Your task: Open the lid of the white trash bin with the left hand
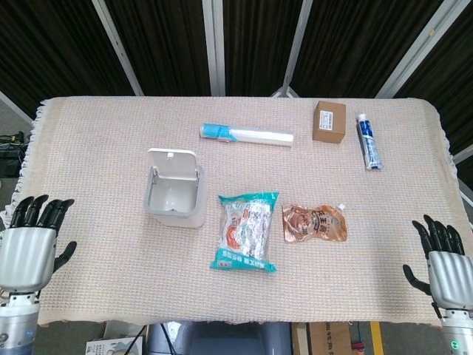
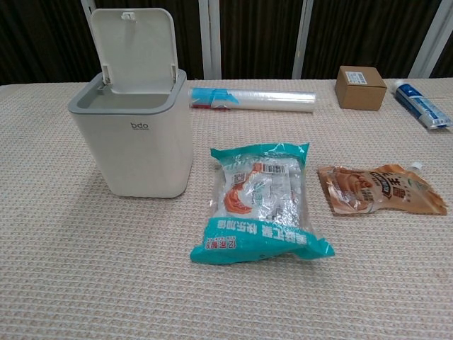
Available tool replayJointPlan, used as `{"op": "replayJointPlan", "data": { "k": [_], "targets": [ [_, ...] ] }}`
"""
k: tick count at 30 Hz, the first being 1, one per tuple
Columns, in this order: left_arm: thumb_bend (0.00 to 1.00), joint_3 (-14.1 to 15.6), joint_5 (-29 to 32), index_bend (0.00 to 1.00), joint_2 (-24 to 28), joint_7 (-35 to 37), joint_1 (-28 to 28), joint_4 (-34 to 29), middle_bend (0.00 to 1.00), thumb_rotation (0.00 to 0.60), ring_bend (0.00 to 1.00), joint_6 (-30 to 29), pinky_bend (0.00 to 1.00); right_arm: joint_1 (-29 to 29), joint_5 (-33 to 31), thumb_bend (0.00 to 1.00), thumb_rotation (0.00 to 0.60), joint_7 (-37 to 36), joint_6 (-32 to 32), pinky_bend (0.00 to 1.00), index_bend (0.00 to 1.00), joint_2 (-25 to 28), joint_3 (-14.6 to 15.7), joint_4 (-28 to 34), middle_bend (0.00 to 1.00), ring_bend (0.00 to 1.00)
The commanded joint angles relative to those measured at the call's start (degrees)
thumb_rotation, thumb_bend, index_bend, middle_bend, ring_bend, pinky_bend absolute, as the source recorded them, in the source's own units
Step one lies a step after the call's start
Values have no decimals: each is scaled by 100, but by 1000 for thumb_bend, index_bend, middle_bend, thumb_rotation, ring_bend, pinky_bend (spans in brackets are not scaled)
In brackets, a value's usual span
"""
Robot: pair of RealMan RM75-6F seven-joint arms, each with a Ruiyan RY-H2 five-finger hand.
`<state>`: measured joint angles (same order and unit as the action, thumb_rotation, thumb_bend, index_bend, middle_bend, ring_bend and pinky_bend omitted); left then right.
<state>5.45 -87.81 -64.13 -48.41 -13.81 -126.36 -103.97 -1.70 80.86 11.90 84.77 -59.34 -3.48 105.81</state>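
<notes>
The white trash bin (image 1: pixel 176 195) (image 2: pixel 134 145) stands on the woven mat left of centre. Its lid (image 1: pixel 172 162) (image 2: pixel 134 49) is swung up and stands upright at the back, so the empty inside shows in the head view. My left hand (image 1: pixel 28 244) hangs at the near left corner, well away from the bin, fingers spread and holding nothing. My right hand (image 1: pixel 446 260) is at the near right corner, fingers apart and empty. Neither hand shows in the chest view.
A teal snack bag (image 1: pixel 244 231) lies right of the bin, then an orange pouch (image 1: pixel 314 223). At the back lie a roll in a blue-ended wrapper (image 1: pixel 246 134), a small brown box (image 1: pixel 329 121) and a toothpaste tube (image 1: pixel 369 140).
</notes>
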Motion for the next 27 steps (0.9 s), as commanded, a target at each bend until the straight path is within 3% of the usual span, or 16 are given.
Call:
{"op": "replayJointPlan", "data": {
  "k": [1,5,11,14,27],
  "targets": [
    [278,483,-478,238,279,1023,554,579,249,600,130,-361,129,-3,16,303,600,13,-4,0,117,-6,8,-11,13,31],
    [278,725,-327,238,506,2275,1058,1036,224,600,124,-618,119,-33,103,303,600,22,-53,0,117,-16,45,-59,13,23],
    [278,645,-36,238,662,3459,1269,1678,184,600,68,-373,88,-59,540,303,600,-128,21,0,117,-50,139,-233,13,4],
    [240,566,59,238,709,3614,1294,1717,159,600,4,-236,39,-52,704,303,600,-186,86,0,117,-62,171,-297,13,0],
    [201,86,313,236,743,3738,1450,1816,148,600,0,29,28,29,927,303,600,-269,370,0,117,-2,158,-305,13,0]
  ]
}}
